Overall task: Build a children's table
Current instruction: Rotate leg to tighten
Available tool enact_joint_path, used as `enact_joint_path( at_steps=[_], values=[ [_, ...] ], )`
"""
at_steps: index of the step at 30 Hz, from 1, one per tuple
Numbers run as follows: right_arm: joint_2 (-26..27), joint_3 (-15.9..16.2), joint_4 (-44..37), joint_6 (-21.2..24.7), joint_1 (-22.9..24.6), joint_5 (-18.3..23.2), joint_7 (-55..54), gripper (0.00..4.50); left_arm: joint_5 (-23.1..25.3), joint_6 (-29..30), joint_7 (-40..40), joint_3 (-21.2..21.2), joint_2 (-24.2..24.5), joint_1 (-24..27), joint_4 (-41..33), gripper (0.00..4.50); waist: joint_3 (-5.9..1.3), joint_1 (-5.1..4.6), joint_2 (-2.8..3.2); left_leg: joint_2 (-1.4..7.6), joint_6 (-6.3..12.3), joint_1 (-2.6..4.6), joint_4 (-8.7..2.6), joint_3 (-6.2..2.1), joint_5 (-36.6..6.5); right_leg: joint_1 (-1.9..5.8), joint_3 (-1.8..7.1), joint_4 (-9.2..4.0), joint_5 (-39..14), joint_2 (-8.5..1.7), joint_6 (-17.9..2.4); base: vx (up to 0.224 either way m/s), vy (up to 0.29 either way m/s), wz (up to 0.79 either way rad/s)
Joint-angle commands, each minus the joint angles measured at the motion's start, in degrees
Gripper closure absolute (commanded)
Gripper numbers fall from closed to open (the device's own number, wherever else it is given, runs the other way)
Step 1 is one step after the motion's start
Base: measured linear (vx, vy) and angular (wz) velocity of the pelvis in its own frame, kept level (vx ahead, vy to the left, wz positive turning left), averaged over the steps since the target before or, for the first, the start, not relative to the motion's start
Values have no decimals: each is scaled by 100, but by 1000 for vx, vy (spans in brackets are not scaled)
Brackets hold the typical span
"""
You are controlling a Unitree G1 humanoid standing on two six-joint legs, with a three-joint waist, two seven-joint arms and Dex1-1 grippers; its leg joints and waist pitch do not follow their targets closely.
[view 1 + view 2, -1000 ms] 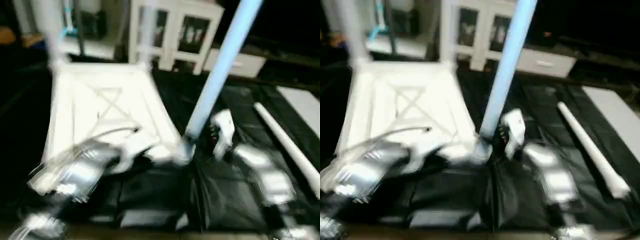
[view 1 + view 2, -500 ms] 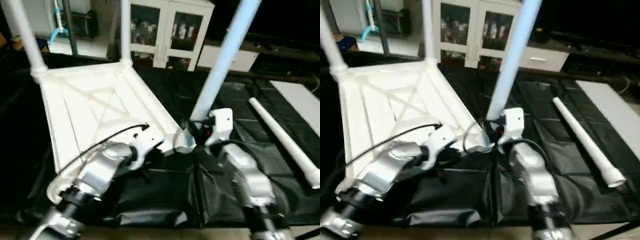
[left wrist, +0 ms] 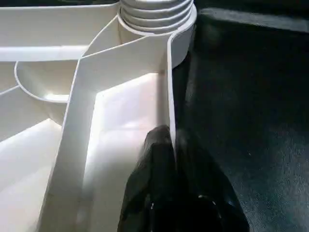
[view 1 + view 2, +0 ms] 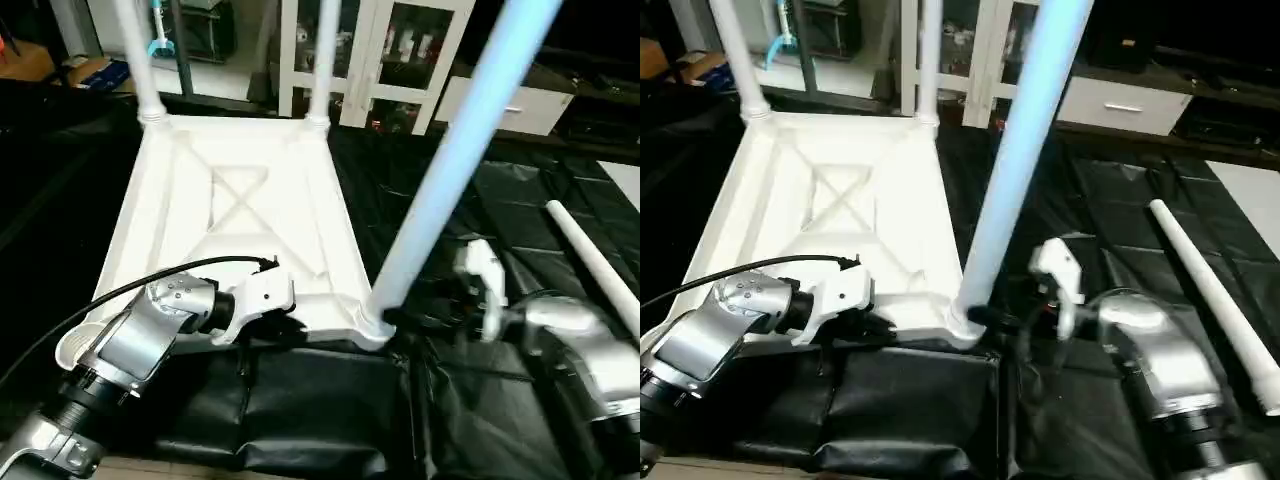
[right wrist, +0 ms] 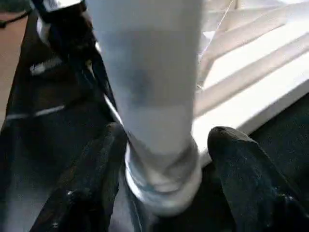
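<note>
Head pair: looking forward and down over both forearms, sharing the upturned table top (image 4: 240,215) and upright near leg (image 4: 1015,160) at 1 o'clock. Wrist views, very close: left along the top's rim, right facing that leg's base.

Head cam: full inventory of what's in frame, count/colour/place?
table top: 1, white, upside down on the black sheet, X-ribbed underside up
fitted legs: 3, white, standing in the two far corner sockets and the near right one
loose leg: 1, white, lying on the sheet at right
black sheet: 1, covers the work surface
cabinet: 1, white, glass doors, behind
left gripper: shut on the table top's near rim
right gripper: jaws straddling the near right leg's base, with gaps on both sides
</note>
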Motion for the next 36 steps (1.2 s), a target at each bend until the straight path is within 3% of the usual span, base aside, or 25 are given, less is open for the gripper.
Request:
enact_joint_path(
  at_steps=[1, 4, 7, 11, 16, 23, 29, 32, 34, 36],
  values=[
    [-51, -94, 81, -139, -142, 21, 78, 155, 33, -48, -279, -336, 5, 110, 39, 450, -308, -17, 29, 159, 489, -16, -356, 22, -523, 331, 311, -279, -535, -349, -1391, 0, 0, 0],
    [-47, -8, 198, -236, -250, 58, 227, 155, -12, -99, -357, -357, 21, 117, 33, 450, -282, -11, 20, 157, 296, -8, -363, 18, -876, 305, 329, -358, -1307, -357, -1147, 0, 0, 0],
    [18, 108, 303, -279, -344, 86, 557, 155, -49, -130, -490, -358, 28, 139, 0, 450, -277, -4, 7, 151, 236, -5, -364, 15, -967, 286, 341, -385, -1584, -342, -1002, 0, 0, 0],
    [38, 272, 288, -229, -363, 80, 891, 155, -55, -106, -573, -392, 55, 136, -11, 450, -289, -1, 18, 156, 264, 17, -360, 20, -877, 261, 362, -347, -1362, -316, -1068, 0, 0, 0],
    [13, 308, 443, -200, -435, 81, 1039, 210, -73, -66, -626, -414, 113, 154, -57, 450, -303, 10, 12, 152, 318, 7, -349, 31, -738, 274, 370, -292, -946, -310, -1233, 0, 0, 0],
    [-96, 346, 502, 32, -494, 116, 1314, 252, -93, 12, -758, -399, 165, 182, -99, 450, -310, 10, -8, 152, 274, -18, -345, 21, -704, 292, 366, -305, -1129, -320, -1123, 0, 0, 0],
    [173, 230, 774, -184, -524, -152, 605, 256, -52, -22, -653, -390, 141, 120, 19, 450, -304, -6, -8, 145, 252, -31, -349, 18, -709, 290, 362, -311, -1144, -319, -1114, 0, 0, 0],
    [497, 228, 984, -354, -476, -652, -444, 257, 267, -166, -87, -299, -66, -164, 596, 450, -248, -36, -9, 121, 80, -12, -379, 14, -1190, 237, 356, -419, -1997, -313, -869, 0, 0, 0],
    [665, 224, 1041, -390, -443, -946, -1103, 260, 458, -243, 319, -239, -201, -349, 953, 450, -225, -66, -20, 97, -128, 61, -386, -34, -1744, 197, 320, -533, -3094, -329, -455, 0, 0, 0],
    [1013, 84, 1087, -237, -432, -1168, -2117, 261, 611, -223, 722, -179, -343, -567, 1316, 450, -219, -99, -9, 81, -203, 46, -403, -82, -1961, 195, 276, -607, -3624, -341, -165, -65, 7, -9]
  ],
)
